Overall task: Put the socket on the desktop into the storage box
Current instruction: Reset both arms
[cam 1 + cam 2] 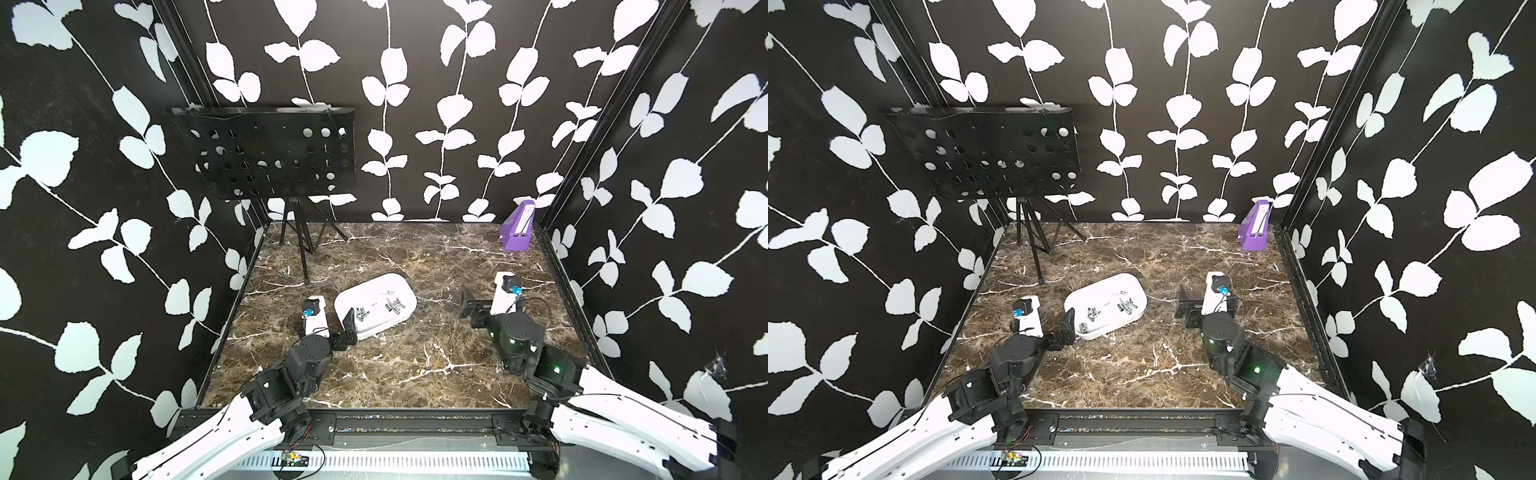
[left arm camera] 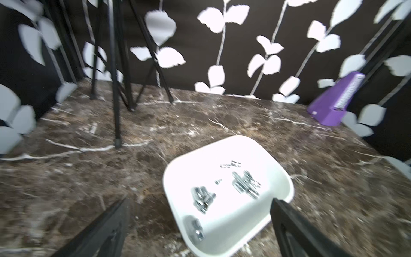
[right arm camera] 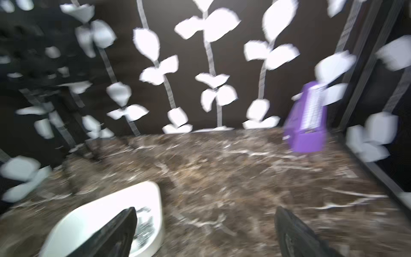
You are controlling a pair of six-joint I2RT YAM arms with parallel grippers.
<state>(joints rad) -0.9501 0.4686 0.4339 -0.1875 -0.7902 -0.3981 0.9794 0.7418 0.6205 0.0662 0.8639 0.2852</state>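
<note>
**Clerk:** Top views first. Where is the storage box?

**Checker:** Storage box [image 1: 376, 286], white and shallow, a little left of the middle of the table [image 1: 415, 374]. Its long axis slants from near-left to far-right. The sockets [image 1: 360, 314] are inside it: two chrome clusters and a few strays. No loose ones show on the table in either top view.

**Clerk:** And the hands?

**Checker:** The left hand [image 1: 348, 328] is at the box's near-left end, just beside the rim. Whether it touches the rim, I cannot tell. The right hand [image 1: 467, 301] is well apart from the box, toward the right edge.

**Clerk:** Left wrist view?

**Checker:** Left hand [image 2: 200, 200]: fingers apart, gripping nothing. The storage box [image 2: 222, 140] is directly ahead of it, with its near end between the two fingers. The sockets [image 2: 244, 184] lie on the box floor.

**Clerk:** Right wrist view?

**Checker:** It is blurred. Right hand [image 3: 204, 209]: fingers wide apart, mostly bare table between them, with the box's edge just inside the left finger. The storage box [image 3: 100, 207] lies off on the side toward the left arm.

**Clerk:** Other items?

**Checker:** A purple box [image 1: 517, 228] at the far-right corner and a black stand [image 1: 299, 232] at the far-left corner.

**Clerk:** Your judgement?

**Checker:** The sockets look fully stowed. If any remain out, they are hidden. The left hand is nearer the box. To reach it, the right hand would have to travel toward the left edge and meet the box's far-right end first
</note>
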